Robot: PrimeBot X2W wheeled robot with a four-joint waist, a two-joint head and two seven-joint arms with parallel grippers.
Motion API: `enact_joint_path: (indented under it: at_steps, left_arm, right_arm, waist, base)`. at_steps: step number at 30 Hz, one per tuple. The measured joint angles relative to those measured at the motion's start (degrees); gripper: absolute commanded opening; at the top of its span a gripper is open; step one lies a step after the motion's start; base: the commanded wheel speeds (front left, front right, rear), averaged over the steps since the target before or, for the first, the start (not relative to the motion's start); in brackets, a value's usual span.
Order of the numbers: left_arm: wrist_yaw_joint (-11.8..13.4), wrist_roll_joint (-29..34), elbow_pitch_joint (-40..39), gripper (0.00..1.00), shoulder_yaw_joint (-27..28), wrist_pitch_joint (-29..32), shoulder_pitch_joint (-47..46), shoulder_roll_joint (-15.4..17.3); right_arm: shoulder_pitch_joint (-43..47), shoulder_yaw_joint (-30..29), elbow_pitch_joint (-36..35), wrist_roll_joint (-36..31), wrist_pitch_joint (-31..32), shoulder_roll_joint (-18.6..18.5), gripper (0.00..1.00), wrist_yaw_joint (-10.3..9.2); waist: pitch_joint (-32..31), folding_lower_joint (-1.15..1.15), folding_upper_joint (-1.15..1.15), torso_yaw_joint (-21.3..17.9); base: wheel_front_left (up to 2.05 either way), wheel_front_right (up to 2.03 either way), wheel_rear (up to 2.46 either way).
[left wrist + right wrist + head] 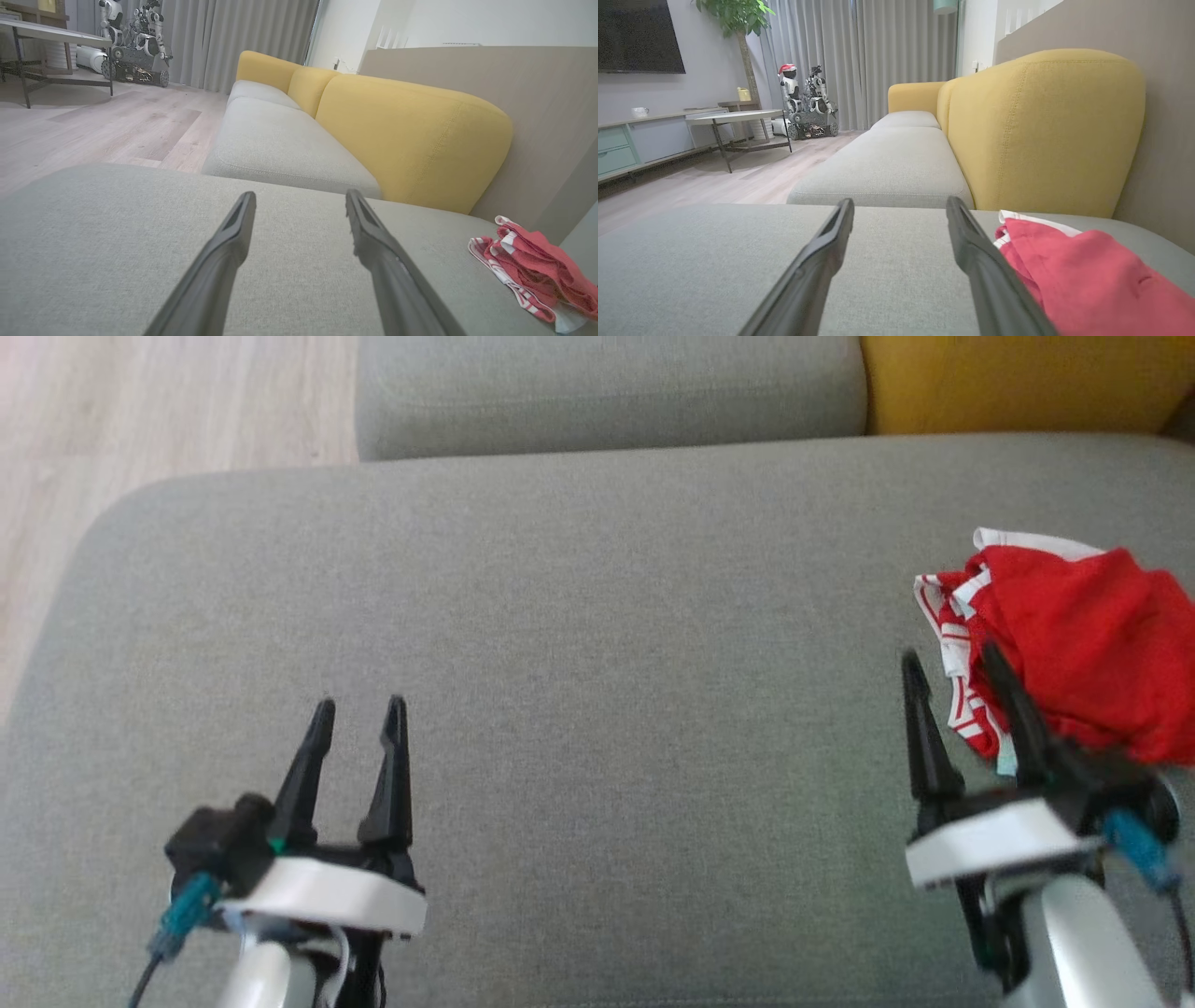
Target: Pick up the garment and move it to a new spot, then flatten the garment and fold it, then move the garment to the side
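Note:
The garment [1074, 635] is a crumpled red piece with red-and-white striped trim, lying on the grey sofa cushion [597, 616] at the far right. It also lies at the lower right of the left wrist view as the garment [532, 270] and at the right of the right wrist view as the garment [1092, 280]. My right gripper [952, 663] is open just left of its near edge, one finger overlapping the striped trim; nothing is between the fingers. My left gripper [359, 705] is open over bare cushion at the lower left, far from the cloth.
A second grey seat cushion [607, 392] and a yellow backrest [1018, 378] lie beyond. Wooden floor [140, 420] drops off past the cushion's left edge. Across the room stand a low table [738, 119] and other robots [805, 105] by the curtains.

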Motion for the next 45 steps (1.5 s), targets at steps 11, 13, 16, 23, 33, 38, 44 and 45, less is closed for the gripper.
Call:
enact_joint_path:
  at_steps: [11,13,16,23,33,38,44,45]
  left_arm:
    - [2.5,4.1,-3.0,1.00,-0.2,0.0,3.1,0.0]
    - [2.5,4.2,-3.0,1.00,-0.2,0.0,3.1,0.0]
    - [2.5,4.1,-2.9,1.00,-0.1,0.0,3.1,0.0]
    - [2.2,4.2,-2.5,1.00,-0.2,0.0,3.1,0.0]
    - [2.4,3.4,-1.2,1.00,0.0,0.0,3.2,0.0]
    - [2.2,2.4,0.1,1.00,1.1,0.0,3.2,0.0]
    - [2.3,2.3,1.7,1.00,1.5,0.0,3.5,0.0]
    - [2.3,1.9,1.9,1.00,1.5,0.0,3.5,0.0]
  right_arm:
    - [5.8,-2.3,0.3,-0.4,-3.4,1.0,1.00,0.00]
    - [5.8,-2.7,0.3,0.0,-3.6,1.0,1.00,0.00]
    - [5.8,-2.7,0.3,0.0,-3.9,1.0,1.00,0.00]
    - [5.8,-2.5,0.5,-0.2,-3.9,1.0,1.00,0.00]
    - [5.8,-2.0,1.1,-0.1,-3.9,1.0,1.00,0.00]
    - [5.8,-1.6,1.3,-0.2,-3.9,1.0,1.00,0.00]
    - [5.8,-1.1,1.5,-0.2,-3.9,1.0,1.00,0.00]
    - [5.8,-1.0,1.6,-0.2,-3.9,1.0,1.00,0.00]
  waist:
    - [-1.1,0.00,0.00,-0.2]
    - [-1.1,0.00,0.00,-0.2]
    - [-1.1,0.00,0.00,-0.2]
    - [-1.3,0.00,0.00,-0.2]
    - [-1.5,0.00,0.00,-0.4]
    - [-1.5,0.00,0.00,-0.5]
    - [-1.6,0.00,0.00,-0.6]
    - [-1.7,0.00,0.00,-0.6]
  base:
    - [0.00,0.00,0.00]
    - [0.00,0.00,0.00]
    - [0.00,0.00,0.00]
    - [0.00,0.00,0.00]
    - [0.00,0.00,0.00]
    - [0.00,0.00,0.00]
    - [0.00,0.00,0.00]
    - [0.00,0.00,0.00]
